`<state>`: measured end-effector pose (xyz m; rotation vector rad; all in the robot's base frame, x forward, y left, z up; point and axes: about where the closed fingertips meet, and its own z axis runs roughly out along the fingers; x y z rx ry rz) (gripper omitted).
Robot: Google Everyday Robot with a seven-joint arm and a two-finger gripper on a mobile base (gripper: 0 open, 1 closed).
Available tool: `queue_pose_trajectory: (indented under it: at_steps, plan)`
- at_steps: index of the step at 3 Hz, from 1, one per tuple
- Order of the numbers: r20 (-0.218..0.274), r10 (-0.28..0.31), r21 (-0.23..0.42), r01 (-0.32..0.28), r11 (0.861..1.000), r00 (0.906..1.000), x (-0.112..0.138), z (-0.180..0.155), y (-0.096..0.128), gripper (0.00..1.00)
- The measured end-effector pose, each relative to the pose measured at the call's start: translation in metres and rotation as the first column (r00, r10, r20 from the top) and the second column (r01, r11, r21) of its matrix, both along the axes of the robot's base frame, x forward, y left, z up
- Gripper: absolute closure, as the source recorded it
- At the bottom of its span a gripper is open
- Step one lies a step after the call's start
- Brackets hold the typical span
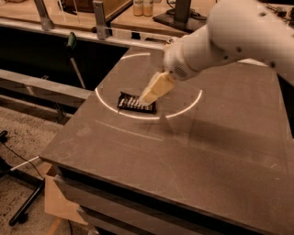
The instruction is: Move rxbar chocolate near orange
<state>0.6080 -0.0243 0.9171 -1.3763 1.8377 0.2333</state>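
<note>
Dark-wrapped rxbar chocolate (130,102) lies flat on the grey tabletop (206,151), in the left-rear part of the surface, well in from the near edge. Its long side runs roughly left to right, with pale lettering visible on the wrapper.

The gripper (144,99), cream in colour, slants down from the upper right. Its tip sits over the right end of the bar, hiding part of the wrapper there. Contact with the bar cannot be confirmed, and whether the gripper is open or closed cannot be told from this angle. The white arm (229,32) carrying it enters from the upper right corner and crosses above the rear of the tabletop.

A thin ring of light (106,107) is cast on the tabletop; the bar and the gripper tip both lie inside it, near its left-front arc.

Two small bottles (142,7) stand on a wooden counter behind the tabletop.
</note>
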Motion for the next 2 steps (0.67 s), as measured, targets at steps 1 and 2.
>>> queue_pose_trajectory:
  at_steps: [1, 2]
  plan:
    - [0.044, -0.169, -0.02, 0.17, 0.985, 0.9847, 0.015, 0.037, -0.095, 0.0]
    - [0.057, -0.219, -0.018, 0.22, 0.975, 0.9741, 0.019, 0.049, -0.119, 0.0]
